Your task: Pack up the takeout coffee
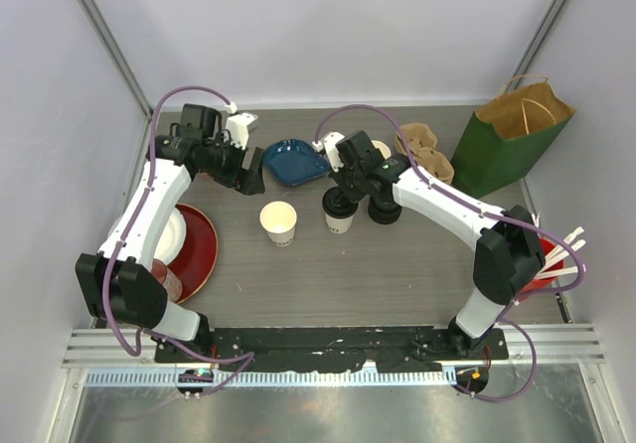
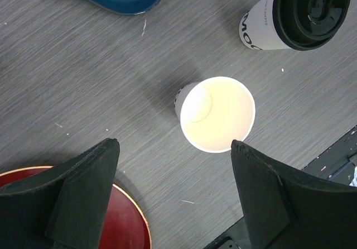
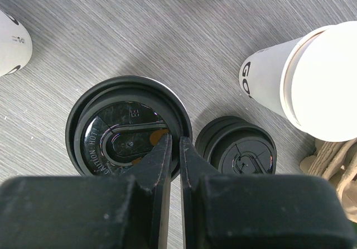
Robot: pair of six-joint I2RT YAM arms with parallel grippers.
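L edge of desk: red plate [image 1: 204,244] w/ a white bowl [image 1: 169,234] on it. L gripper [image 2: 174,143] hangs above the desk mid-left, jaws wide, nothing btwn them; in the L wrist view an unlidded cup [image 2: 217,114] stands on the desk below, closer to one finger. That cup is upright, long axis vertical, mouth up, inside bare. Blue dish [image 1: 295,160] lies beyond it toward the far edge.

Centre of desk: lidded cup [image 1: 340,221] also upright, axis vertical, black sip lid [image 3: 125,132] facing up. R gripper [image 3: 175,143] sits right on top of it, jaws narrowed to a slit, tips astride the lid's rim, so it's pinching the lid edge. Just R of it, a small stack of loose lids [image 3: 240,154] lies flat on the desk, top side up, close to the cup but apart.

Behind the R arm, a second open cup [image 3: 312,76] stands upright, mouth up. Cardboard carrier [image 1: 427,155] is toward the far edge, green paper bag [image 1: 507,140] standing open at the far R corner. R edge: red cup of straws [image 1: 552,259], partly hidden by the arm.
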